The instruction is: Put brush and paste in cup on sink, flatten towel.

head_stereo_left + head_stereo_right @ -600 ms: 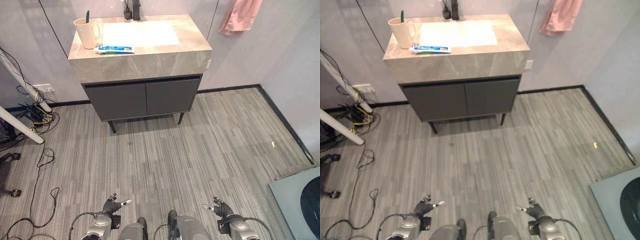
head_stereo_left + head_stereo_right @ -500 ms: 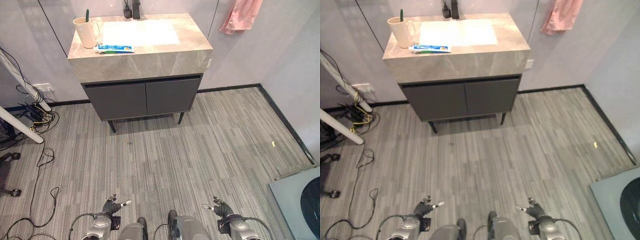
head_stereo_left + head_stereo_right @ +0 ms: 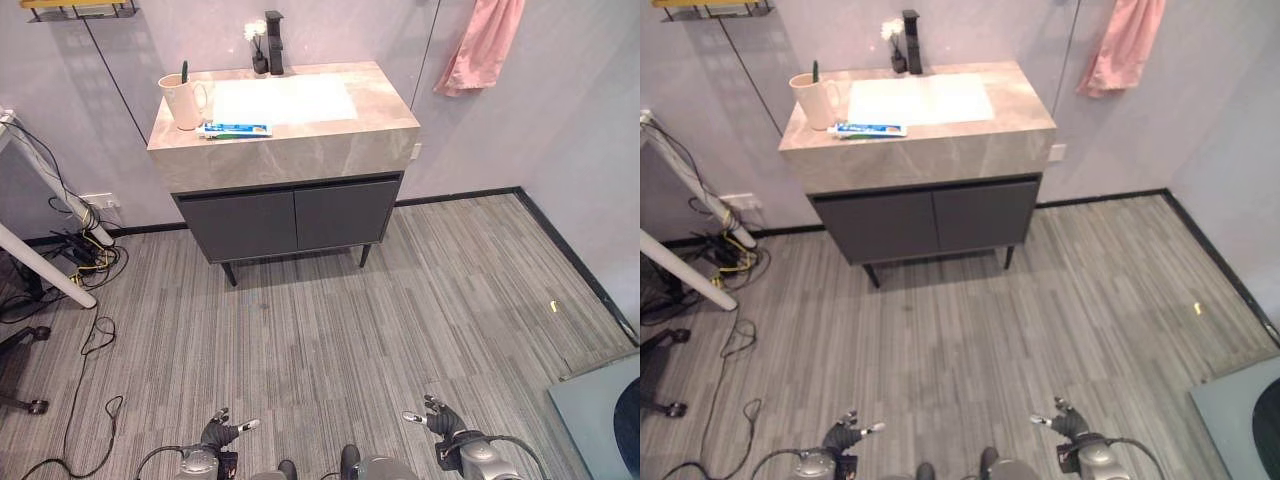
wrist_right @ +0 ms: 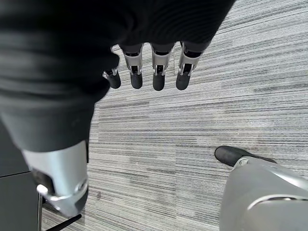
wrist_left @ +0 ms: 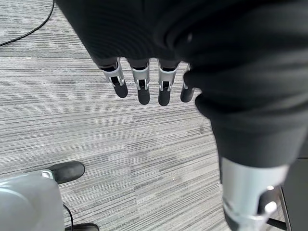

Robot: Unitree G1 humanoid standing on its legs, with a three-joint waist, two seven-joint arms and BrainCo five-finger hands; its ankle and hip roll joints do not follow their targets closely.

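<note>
- Where the brush (image 3: 184,71) stands in the cup (image 3: 185,100), only its dark top shows above the rim; the rest is hidden inside.
- The cup sits at the left end of the worktop (image 3: 300,135), and the paste (image 3: 235,129) lies flat just beside it, toward the front edge.
- The white basin (image 3: 283,98) takes up the middle of the worktop, with a dark tap (image 3: 274,28) behind it and a small white flower (image 3: 253,32) next to the tap, too small to make out.
- The pink towel (image 3: 481,45) hangs bunched on the wall to the right, its top cut off.
- The left hand (image 5: 139,79) hangs over the grey floor (image 3: 330,320), fingers straight and holding nothing.
- The right hand (image 4: 154,72) is likewise low, well apart from the sink, fingers straight and empty.
</note>
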